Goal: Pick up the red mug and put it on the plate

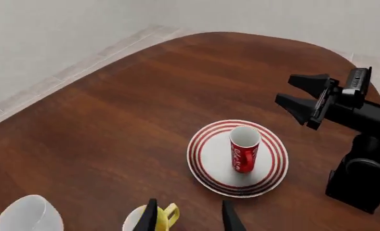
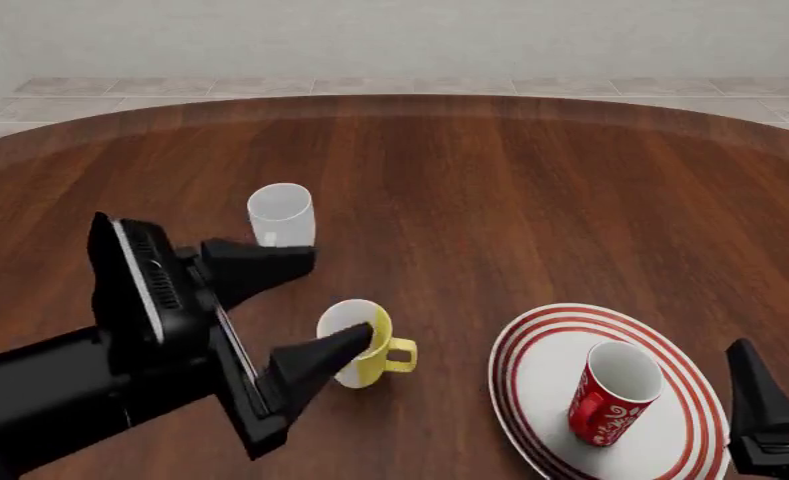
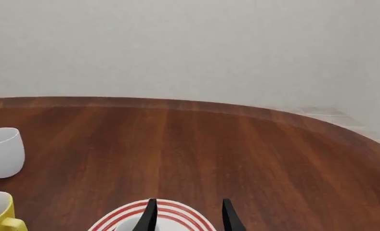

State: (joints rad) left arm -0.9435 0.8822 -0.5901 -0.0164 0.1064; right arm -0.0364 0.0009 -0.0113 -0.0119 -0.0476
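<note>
The red mug (image 2: 608,395) stands upright on the plate (image 2: 541,370), toward the plate's right side, and neither gripper touches it. In the left wrist view the red mug (image 1: 244,149) sits inside the red rings of the plate (image 1: 209,161). My left gripper (image 2: 341,295) hangs open above the table to the left of the plate, with nothing between its fingers. My right gripper (image 1: 285,89) is open and empty, raised near the plate's right side. In the front view only one of its fingers (image 2: 754,400) shows. The right wrist view catches the plate's rim (image 3: 183,207) and the top of the red mug.
A yellow-and-white mug (image 2: 367,345) stands left of the plate, under my left gripper's fingers. A plain white mug (image 2: 281,215) stands farther back on the left. The round wooden table's far edge (image 2: 394,97) meets a tiled floor and a wall.
</note>
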